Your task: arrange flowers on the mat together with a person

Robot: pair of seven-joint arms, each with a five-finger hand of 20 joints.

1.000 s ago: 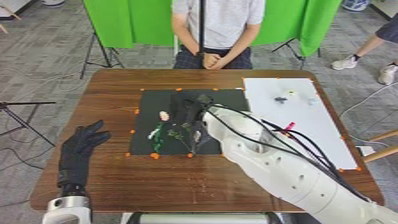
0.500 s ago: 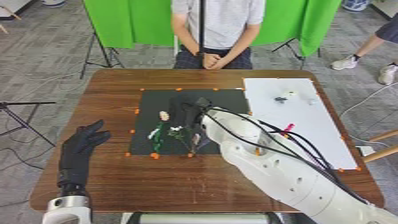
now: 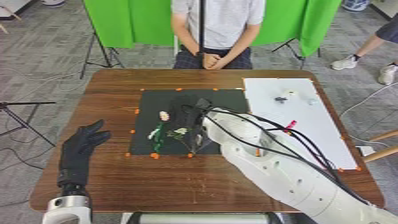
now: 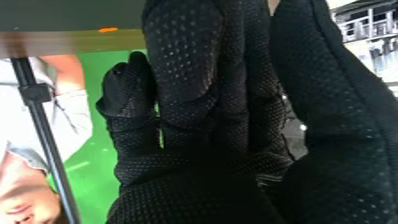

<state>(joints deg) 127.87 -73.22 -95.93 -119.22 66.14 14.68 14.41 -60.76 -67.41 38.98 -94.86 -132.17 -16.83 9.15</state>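
Brown wood makes up the worktop (image 3: 102, 110), and at its left the left robot hand (image 3: 80, 145) lies toward eight o'clock from the mat's centre, its fingers loosely extended and holding nothing; it is best kept parked there, out of the other arm's path. Next comes the dark mat (image 3: 149, 102), with a pale pink flower (image 3: 163, 115) toward ten o'clock of its centre and green stem and leaves (image 3: 158, 143) running down toward seven. A white flower (image 3: 181, 131) lies just to the right of that, also toward seven o'clock and close to the right robot hand (image 3: 185, 112). That robot hand is over the middle of the mat, fingers curled in toward the palm and thumb, with nothing seen in its hold. The step in hand looks like settling or leaving a flower in the bunch. To do it well, any nudge should be light and flat-fingered, keeping the stems close together at six o'clock and the heads fanned toward twelve. Lifting straight up before swinging away would keep fingertips or glove fabric from snagging the leaves. The right arm (image 3: 266, 157) comes in from five o'clock, partly over the white sheet (image 3: 315, 130), so its return should clear the pink item (image 3: 291, 125) near the sheet's middle. Small blooms (image 3: 281, 100) wait toward eleven to one o'clock there; being so little, they probably call for a careful fingertip pinch.
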